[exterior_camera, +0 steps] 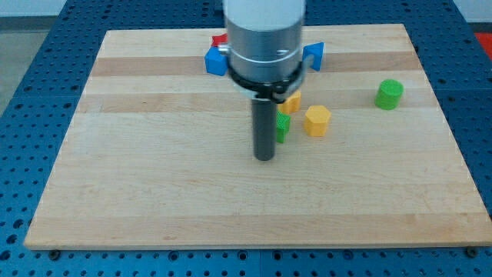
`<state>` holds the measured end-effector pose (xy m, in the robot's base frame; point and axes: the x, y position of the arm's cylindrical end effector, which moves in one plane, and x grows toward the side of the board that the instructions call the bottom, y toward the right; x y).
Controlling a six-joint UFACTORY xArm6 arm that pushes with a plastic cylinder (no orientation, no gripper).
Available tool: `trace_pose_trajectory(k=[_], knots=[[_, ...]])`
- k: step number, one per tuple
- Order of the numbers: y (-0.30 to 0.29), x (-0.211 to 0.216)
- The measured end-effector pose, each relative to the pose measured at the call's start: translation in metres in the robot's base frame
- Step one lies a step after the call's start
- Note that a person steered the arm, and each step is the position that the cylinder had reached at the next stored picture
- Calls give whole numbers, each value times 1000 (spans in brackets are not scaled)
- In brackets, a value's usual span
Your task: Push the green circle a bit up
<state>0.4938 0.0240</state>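
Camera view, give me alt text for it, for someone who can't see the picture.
My tip rests on a wooden board just left of a partly hidden green block, far from the green circle at the view's right. A yellow hexagon, another yellow block, blue blocks and a red block sit nearby.

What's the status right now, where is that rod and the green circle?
My tip down on the board, far left of the green circle. Circle untouched. Yellow hexagon and a small green block sit between.

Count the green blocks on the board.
2: a green circle near the view's right, and a green block just right of my tip, partly hidden. The arm may hide others.
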Motion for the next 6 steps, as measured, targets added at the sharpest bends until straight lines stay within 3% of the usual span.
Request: trace_pose_trajectory(k=[3, 6], knots=[[151, -26], [217, -92]])
